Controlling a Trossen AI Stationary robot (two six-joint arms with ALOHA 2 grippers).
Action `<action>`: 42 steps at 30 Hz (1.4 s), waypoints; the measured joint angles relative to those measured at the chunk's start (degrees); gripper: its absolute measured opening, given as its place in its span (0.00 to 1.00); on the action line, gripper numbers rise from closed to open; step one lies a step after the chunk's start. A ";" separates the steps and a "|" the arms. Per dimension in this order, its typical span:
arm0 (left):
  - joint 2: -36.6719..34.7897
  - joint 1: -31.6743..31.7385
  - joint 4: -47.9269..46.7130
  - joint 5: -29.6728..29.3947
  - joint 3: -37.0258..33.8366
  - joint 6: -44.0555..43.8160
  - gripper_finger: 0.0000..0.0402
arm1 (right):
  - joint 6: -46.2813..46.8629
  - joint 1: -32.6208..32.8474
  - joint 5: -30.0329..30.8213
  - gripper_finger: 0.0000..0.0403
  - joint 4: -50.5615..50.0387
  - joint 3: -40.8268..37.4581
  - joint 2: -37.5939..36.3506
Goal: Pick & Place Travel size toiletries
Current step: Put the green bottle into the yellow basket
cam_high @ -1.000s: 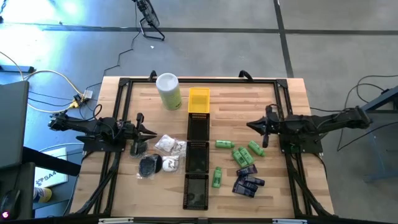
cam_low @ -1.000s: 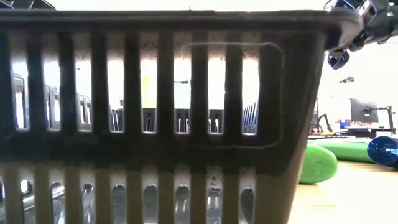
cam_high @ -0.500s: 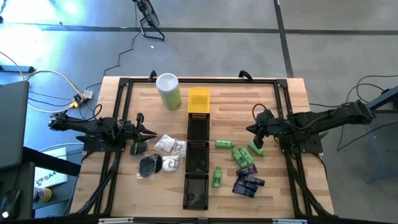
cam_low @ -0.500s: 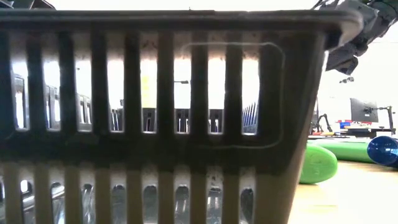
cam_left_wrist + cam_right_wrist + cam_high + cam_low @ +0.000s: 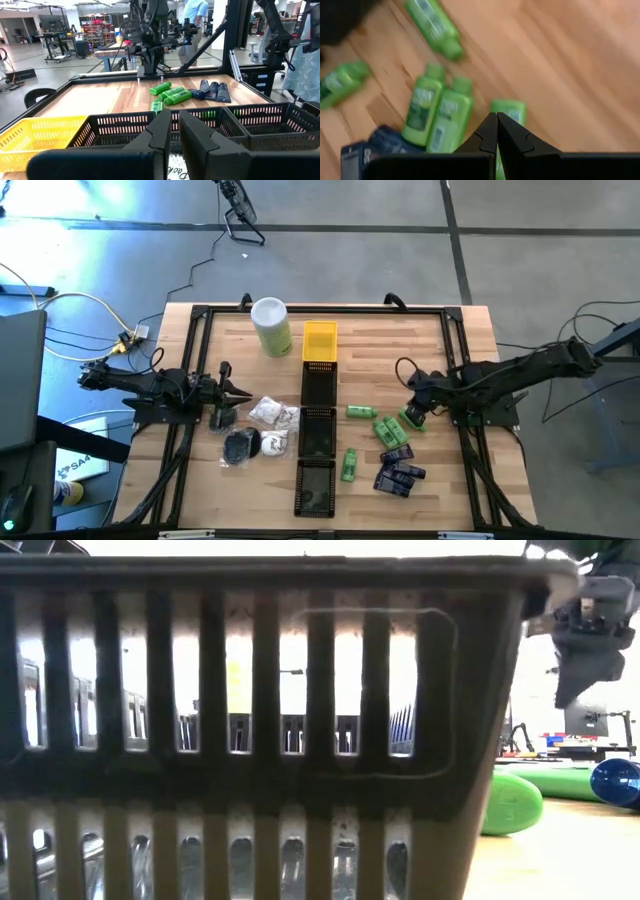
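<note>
The right tool (image 5: 412, 413) hangs low over the green bottles (image 5: 385, 426), which lie in a loose cluster on the worktop (image 5: 470, 480) to the right of the black tray row (image 5: 318, 442). Its tips sit over the bottle farthest from that row (image 5: 509, 111), and in the right wrist view the two fingers (image 5: 488, 131) are pressed together with nothing between them. One more green bottle (image 5: 349, 464) lies just beside the row's right edge, and the dark blue packets (image 5: 398, 472) are bunched below the cluster, well right of the row. On the row's left side lie white wrapped pieces (image 5: 275, 416) and black pucks (image 5: 242, 445), near the tray walls. The left tool (image 5: 236, 392) rests above those pieces, pointing toward the row, its fingers (image 5: 167, 131) closed together and empty in the left wrist view. A yellow tray (image 5: 320, 341) heads the row at its far end, and a pale-green canister (image 5: 271, 326) stands just to the left of it. The low view is mostly filled by a slotted tray wall (image 5: 260, 720), with a green bottle (image 5: 512, 803) lying to its right.
</note>
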 joint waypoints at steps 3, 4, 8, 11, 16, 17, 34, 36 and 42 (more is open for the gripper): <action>-0.02 0.00 0.00 0.00 0.00 0.04 0.08 | 1.66 0.00 -2.99 0.01 -1.78 0.00 2.26; -0.02 0.01 0.00 0.02 0.00 0.04 0.08 | 1.83 0.00 -3.70 0.01 -2.24 0.00 2.97; -0.02 0.00 0.00 0.02 0.00 0.04 0.08 | 1.83 0.00 -4.36 0.01 -2.51 0.00 5.43; -0.02 0.00 0.00 0.28 0.00 0.04 0.08 | 1.81 0.00 -3.92 0.01 -2.53 0.00 6.94; -0.02 0.00 0.00 0.26 0.00 0.04 0.08 | 1.87 0.00 -4.50 0.01 -2.59 0.00 8.84; -0.02 -0.01 0.00 0.26 0.00 0.04 0.08 | 1.88 0.00 -4.77 0.01 -2.60 0.00 9.22; -0.02 -0.02 0.00 0.13 0.00 0.04 0.08 | 6.71 0.00 -5.91 0.46 -2.59 -0.04 10.96; -0.02 0.00 0.00 0.13 0.00 0.02 0.08 | 6.70 0.00 -5.87 0.54 -2.60 -0.04 10.96; -0.02 0.00 0.00 0.06 0.00 0.03 0.08 | 6.35 0.00 -3.25 0.69 -2.05 -0.04 10.96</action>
